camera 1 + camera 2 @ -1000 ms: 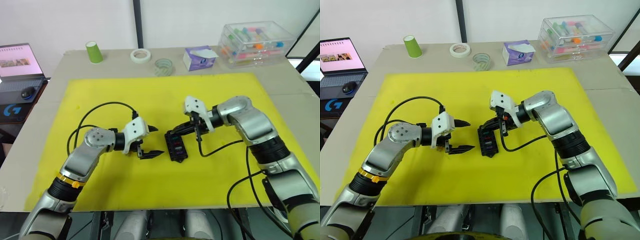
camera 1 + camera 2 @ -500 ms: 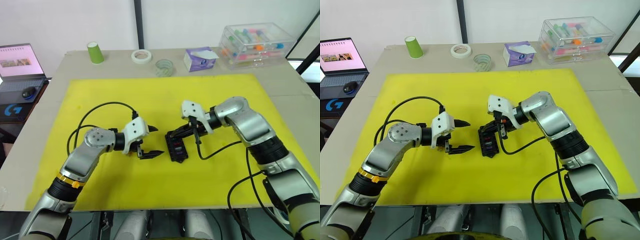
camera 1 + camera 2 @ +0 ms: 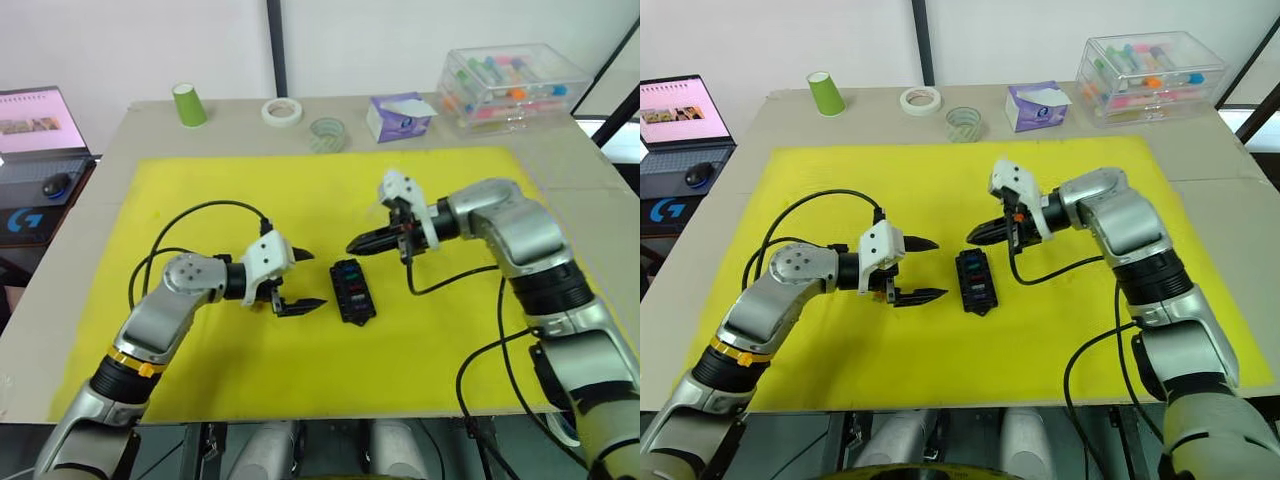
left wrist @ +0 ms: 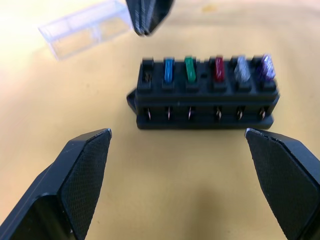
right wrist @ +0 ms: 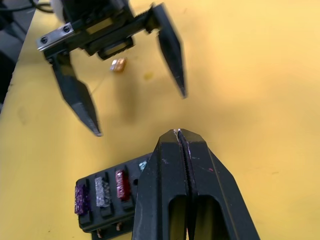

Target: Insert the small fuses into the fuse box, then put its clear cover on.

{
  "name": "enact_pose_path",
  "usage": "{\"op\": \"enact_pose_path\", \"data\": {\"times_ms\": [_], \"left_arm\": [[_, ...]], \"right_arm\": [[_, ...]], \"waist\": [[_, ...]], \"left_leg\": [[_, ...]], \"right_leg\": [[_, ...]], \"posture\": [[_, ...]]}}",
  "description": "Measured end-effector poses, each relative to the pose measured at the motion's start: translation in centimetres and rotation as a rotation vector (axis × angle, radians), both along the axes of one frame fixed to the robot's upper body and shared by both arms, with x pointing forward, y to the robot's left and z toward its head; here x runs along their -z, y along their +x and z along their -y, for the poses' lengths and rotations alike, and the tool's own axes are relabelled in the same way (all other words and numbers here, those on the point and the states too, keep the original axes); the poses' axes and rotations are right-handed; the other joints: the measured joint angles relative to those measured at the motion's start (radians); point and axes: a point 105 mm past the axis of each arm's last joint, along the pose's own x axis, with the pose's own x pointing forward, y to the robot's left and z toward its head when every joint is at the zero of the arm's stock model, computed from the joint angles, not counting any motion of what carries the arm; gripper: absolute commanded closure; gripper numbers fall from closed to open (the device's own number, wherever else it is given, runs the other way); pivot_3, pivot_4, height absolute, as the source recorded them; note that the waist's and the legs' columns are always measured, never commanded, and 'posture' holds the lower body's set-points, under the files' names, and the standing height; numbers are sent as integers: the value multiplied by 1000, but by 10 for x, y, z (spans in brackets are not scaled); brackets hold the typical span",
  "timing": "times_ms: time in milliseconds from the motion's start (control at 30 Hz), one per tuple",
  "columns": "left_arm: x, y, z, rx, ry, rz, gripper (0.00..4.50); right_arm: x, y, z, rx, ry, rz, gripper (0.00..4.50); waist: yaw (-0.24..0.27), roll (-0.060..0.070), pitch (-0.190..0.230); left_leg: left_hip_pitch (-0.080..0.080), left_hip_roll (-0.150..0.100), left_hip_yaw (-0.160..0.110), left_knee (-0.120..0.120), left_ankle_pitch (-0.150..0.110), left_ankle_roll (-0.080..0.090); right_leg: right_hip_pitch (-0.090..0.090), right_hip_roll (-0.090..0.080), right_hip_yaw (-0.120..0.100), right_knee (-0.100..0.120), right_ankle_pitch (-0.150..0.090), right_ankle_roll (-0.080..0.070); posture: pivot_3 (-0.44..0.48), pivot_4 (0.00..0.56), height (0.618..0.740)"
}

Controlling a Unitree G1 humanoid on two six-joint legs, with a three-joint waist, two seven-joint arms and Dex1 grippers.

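With five of its six slots filled, the fuse box lies on the yellow mat near the middle of the tabletop, slightly toward the near edge. Seated in it are blue, green, red, grey and purple fuses, and the slot at one end looks empty. The left tool sits just beside the box on its left side, fingers spread wide and holding nothing. An amber fuse lies loose on the mat close by that tool, on the side away from the box. Just beyond the box hangs the right tool, fingers pressed together with nothing visible between them, lifted clear of the fuses. Farther back on the mat, past that tool, lies the clear cover, untouched. Judging from this, inserting is nearly done. The next move likely calls for picking up the amber fuse, turning it blades-down and pressing it into the empty end slot; the cover goes on afterwards. Such a tiny part could slip or tilt in the pinch.
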Motion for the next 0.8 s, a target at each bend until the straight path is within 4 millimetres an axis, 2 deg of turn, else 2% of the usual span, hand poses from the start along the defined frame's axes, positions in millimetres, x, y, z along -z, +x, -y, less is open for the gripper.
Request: {"op": "enact_pose_path", "data": {"times_ms": [167, 300, 400, 533, 667, 733, 800], "left_arm": [[-23, -8, -12, -17, -43, -10, 0], [-31, -18, -35, -70, -40, -59, 0], [-35, -28, -69, -159, -3, -126, 0], [-43, -42, -119, -299, 35, -171, 0], [-53, -54, -142, -346, 49, -181, 0], [-46, -64, -161, -371, 81, -221, 0], [-37, -72, -189, -443, 113, -276, 0]], "right_arm": [[-17, -3, 6, 20, 62, 144, 4486], [-17, -9, 25, 22, -14, 201, 4486], [-16, -15, 49, 38, -87, 191, 3606], [-22, -24, 77, 61, -161, 180, 2210], [-24, -28, 91, 54, -216, 211, 770], [-16, -31, 107, 60, -284, 203, 41], [-5, -33, 136, 122, -365, 161, 41]], "waist": [[-1, 0, 0], [0, 0, 0], [0, 1, 1], [-1, 2, 2], [6, 2, 2], [5, 2, 2], [4, 3, 3]], "left_leg": [[0, 0, 0, 0, 0, 0], [0, 0, 0, 0, 0, 0], [0, 0, 0, -1, 0, 0], [0, 1, 1, -2, 0, 0], [0, 1, 1, -1, 0, 0], [0, 1, 2, -2, 0, 0], [0, 1, 2, -3, -1, 1]], "right_leg": [[0, 0, 0, 0, 0, 0], [-1, 0, 0, 0, 0, 0], [-1, 0, 0, 0, 0, 0], [-1, 1, 0, -1, 0, 0], [0, 0, 0, -1, 0, 0], [0, 0, 0, -2, 0, 0], [-1, 0, 0, -2, 0, 0]], "posture": [[0, 150, 740], [0, 150, 740], [0, 150, 740], [0, 150, 740], [0, 150, 740], [0, 150, 740], [0, 150, 740]]}}
